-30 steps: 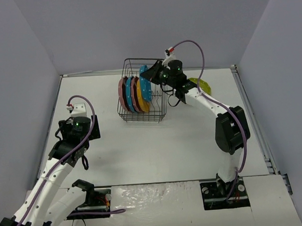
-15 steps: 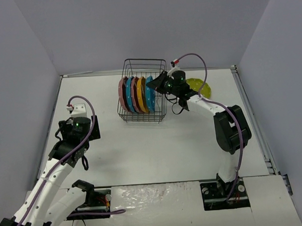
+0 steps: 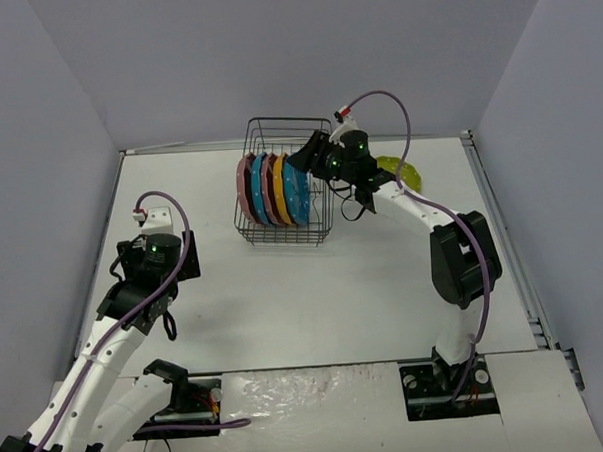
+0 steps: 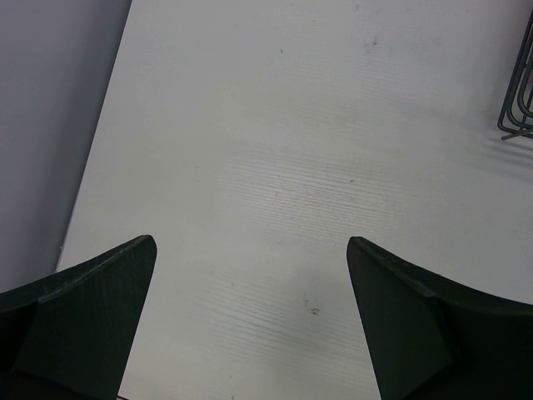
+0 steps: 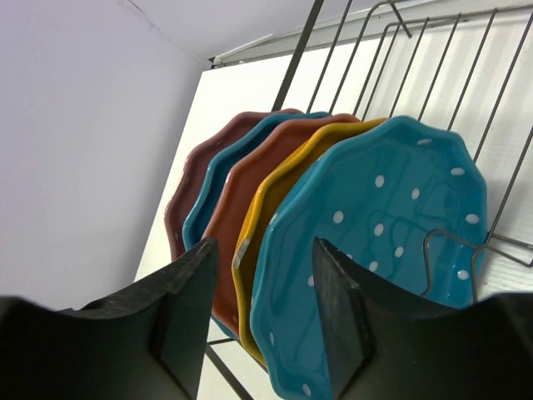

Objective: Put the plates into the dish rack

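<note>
The left gripper point(image 4: 250, 250) hangs over the table point(image 4: 291, 125), jaws spread wide and empty. Five plates point(image 3: 272, 187) stand on edge in the dish rack point(image 3: 287, 120): pink, blue, pink, orange, blue. The right gripper point(image 5: 262, 250) sits just above the rightmost blue plate point(image 5: 391, 217), jaws parted and gripping nothing, and the lime green plate point(image 3: 404, 169) lies flat to the rack's right

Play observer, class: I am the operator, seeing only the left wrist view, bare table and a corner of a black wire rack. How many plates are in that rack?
Observer: Five round scalloped polka-dot plates stand on edge in the black wire dish rack.
Operator: Any left out?
Observer: One lime green scalloped plate lies flat right of the rack.
Operator: And the right claw?
Observer: The right claw is open, close to the end blue polka-dot plate, gripping nothing.
</note>
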Controlling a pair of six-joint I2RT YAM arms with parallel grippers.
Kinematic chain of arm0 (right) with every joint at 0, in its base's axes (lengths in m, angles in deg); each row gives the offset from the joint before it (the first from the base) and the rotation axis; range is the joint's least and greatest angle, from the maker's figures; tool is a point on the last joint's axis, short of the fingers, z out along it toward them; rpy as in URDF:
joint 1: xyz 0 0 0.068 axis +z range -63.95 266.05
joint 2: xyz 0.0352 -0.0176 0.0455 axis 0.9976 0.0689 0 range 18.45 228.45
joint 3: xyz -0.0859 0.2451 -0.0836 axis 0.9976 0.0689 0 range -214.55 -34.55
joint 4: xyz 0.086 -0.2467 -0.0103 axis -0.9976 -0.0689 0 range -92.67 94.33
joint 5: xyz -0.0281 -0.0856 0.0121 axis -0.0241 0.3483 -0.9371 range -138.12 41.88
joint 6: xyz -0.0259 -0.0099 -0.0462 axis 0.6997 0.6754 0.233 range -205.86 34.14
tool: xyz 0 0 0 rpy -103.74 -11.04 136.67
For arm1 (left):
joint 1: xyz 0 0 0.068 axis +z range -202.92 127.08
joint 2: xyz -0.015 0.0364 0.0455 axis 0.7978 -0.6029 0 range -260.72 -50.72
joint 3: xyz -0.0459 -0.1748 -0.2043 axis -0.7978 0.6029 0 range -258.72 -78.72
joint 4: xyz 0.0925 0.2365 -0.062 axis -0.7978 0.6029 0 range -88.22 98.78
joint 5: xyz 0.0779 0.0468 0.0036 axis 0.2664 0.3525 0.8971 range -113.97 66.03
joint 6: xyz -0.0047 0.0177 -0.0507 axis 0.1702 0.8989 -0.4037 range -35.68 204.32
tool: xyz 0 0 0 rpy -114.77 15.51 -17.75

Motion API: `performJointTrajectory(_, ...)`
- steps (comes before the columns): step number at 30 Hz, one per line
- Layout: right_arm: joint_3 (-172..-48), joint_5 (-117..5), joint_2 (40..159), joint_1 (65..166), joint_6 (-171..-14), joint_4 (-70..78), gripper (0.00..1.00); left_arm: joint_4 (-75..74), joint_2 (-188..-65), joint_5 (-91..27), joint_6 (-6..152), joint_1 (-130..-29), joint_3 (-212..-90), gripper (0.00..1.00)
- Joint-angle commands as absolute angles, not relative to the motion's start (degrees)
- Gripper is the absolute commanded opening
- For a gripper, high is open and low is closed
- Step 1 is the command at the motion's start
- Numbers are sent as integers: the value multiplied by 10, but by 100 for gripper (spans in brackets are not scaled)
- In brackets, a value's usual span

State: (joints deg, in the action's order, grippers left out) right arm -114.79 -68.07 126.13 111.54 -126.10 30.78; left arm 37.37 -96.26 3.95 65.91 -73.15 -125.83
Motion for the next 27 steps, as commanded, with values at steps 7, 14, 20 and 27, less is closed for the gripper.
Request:
performJointTrajectory(7, -1245, -595, 1205, 1101, -1115, 165, 66, 340, -962, 43, 670, -734, -1268, 97)
performJointTrajectory(14, -1260, -503, 1196, 1031, -981, -6, 79, 341, -962, 42, 670, -734, -1268, 97)
performJointTrajectory(20, -1245, -496, 1241, 1011, -908, -52, 82, 341, -967, 39, 670, -734, -1268, 97)
performJointTrajectory(27, -1289, -448, 1332, 1009, -825, -104, 78, 342, -973, 37, 670, -734, -1269, 97)
